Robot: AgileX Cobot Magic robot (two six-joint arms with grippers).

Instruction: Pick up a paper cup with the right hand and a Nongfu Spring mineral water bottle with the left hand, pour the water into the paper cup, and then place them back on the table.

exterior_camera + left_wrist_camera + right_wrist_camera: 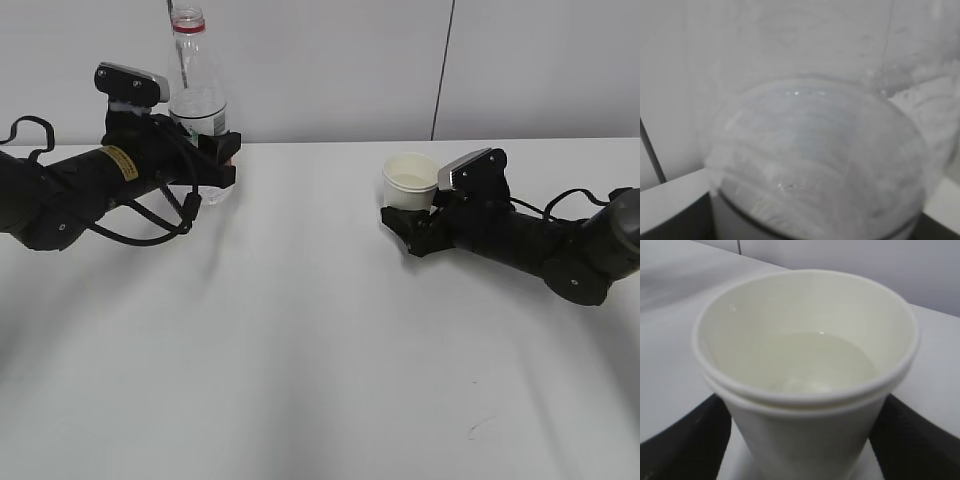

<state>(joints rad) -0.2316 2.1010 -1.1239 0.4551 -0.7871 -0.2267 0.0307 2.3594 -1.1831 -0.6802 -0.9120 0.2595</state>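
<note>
Left claw point(222, 160) at my ten o'clock pinching the water bottle point(198, 95) upright, right claw point(408, 222) at my two o'clock open around the paper cup point(410, 181), water point(805, 362) inside

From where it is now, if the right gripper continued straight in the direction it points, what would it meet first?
The right gripper points leftward across the table and already has the paper cup between its open fingers. Beyond the cup, its line looks free over bare tabletop. The bottle in the left gripper seems to sit farther back, though depth is unclear.
</note>
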